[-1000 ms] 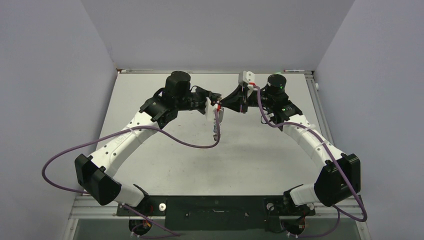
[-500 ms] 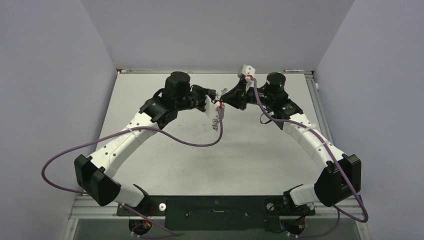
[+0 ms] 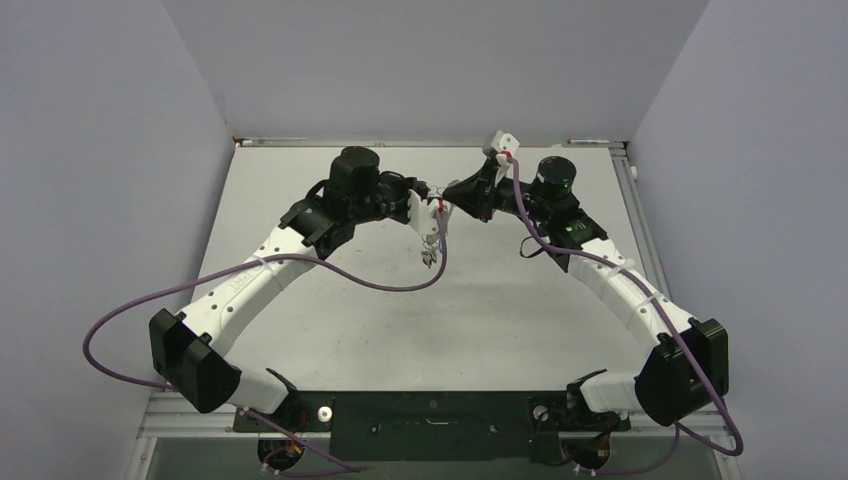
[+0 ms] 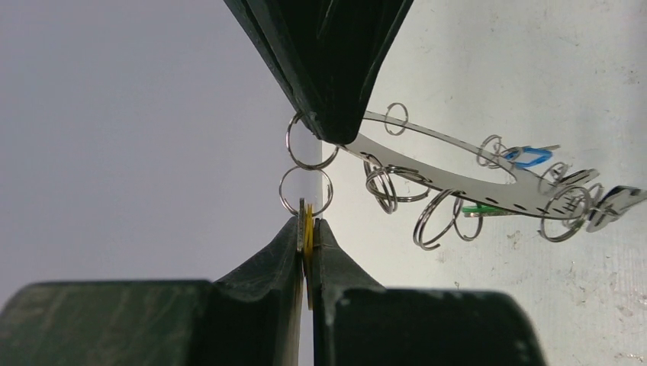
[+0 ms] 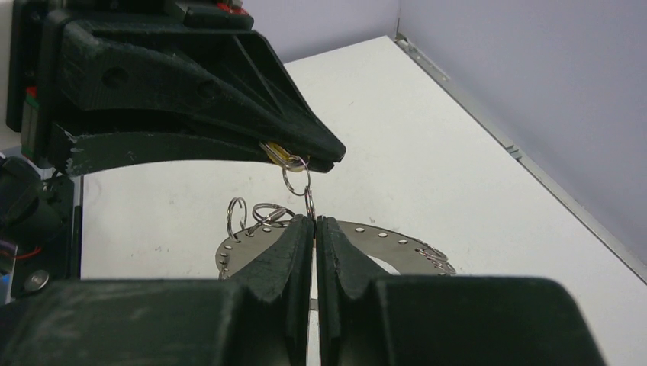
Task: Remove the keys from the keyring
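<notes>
The left gripper [image 4: 307,224] is pinching the yellow key [image 4: 308,213] by its head, with both fingers pressed flat against it, and the right gripper [image 5: 314,223] is clamping the rim of the keyring [image 5: 389,238] between its closed fingers. The two grippers are meeting tip to tip in the air above the far middle of the table [image 3: 500,300], the left one coming in from the left and the right one from the right. Two small linked split rings [image 4: 309,166] are bridging the short gap between the yellow key and the keyring's rim. The keyring is hanging off the table, its flat grey body pierced with a row of small holes, and more split rings are dangling from those holes. A blue key [image 4: 528,158] and a green key [image 4: 481,208] are hanging from the side of the keyring away from the grippers
</notes>
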Robot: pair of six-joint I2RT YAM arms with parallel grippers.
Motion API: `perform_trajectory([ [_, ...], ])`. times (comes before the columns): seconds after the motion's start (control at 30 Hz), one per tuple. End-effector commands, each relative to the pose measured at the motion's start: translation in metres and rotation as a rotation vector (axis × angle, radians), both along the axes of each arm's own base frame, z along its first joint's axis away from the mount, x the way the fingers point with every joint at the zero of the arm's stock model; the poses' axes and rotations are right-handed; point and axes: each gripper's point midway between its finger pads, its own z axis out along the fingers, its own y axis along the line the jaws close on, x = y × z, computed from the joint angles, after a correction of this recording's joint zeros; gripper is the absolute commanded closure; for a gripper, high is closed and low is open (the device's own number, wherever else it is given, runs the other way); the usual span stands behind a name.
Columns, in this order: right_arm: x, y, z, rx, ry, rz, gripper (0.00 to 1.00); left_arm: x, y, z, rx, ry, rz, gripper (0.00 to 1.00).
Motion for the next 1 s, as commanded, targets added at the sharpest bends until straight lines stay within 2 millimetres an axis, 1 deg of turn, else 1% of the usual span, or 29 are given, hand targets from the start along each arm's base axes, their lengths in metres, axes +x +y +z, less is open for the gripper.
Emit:
perform_trajectory([
  [0.0, 0.009, -0.015, 0.049, 0.125, -0.163, -0.118, 0.95, 0.001, 0.014, 0.027, -0.080, -0.025, 0.059, 1.00],
  [0.2, 0.007, -0.019, 0.067, 0.228, -0.251, -0.145, 0.95, 0.003, 0.010, 0.016, -0.100, 0.035, 0.063, 1.00],
  [0.53, -0.006, -0.023, 0.092, 0.398, -0.354, -0.124, 0.95, 0.005, -0.003, 0.011, -0.157, 0.134, 0.048, 1.00],
  [0.67, -0.010, -0.025, 0.103, 0.447, -0.392, -0.117, 0.95, 0.000, -0.009, 0.019, -0.207, 0.197, 0.025, 1.00],
  [0.83, -0.016, -0.027, 0.110, 0.479, -0.415, -0.105, 0.95, -0.023, -0.016, 0.025, -0.240, 0.360, -0.034, 1.00],
  [0.87, -0.017, -0.027, 0.111, 0.482, -0.419, -0.104, 0.95, -0.027, -0.017, 0.029, -0.251, 0.392, -0.036, 0.94],
  [0.9, -0.017, -0.028, 0.112, 0.483, -0.422, -0.104, 0.95, -0.030, -0.017, 0.033, -0.256, 0.422, -0.036, 0.86],
  [0.97, -0.018, -0.030, 0.113, 0.480, -0.431, -0.104, 0.95, -0.035, -0.014, 0.040, -0.267, 0.480, -0.012, 0.65],
])
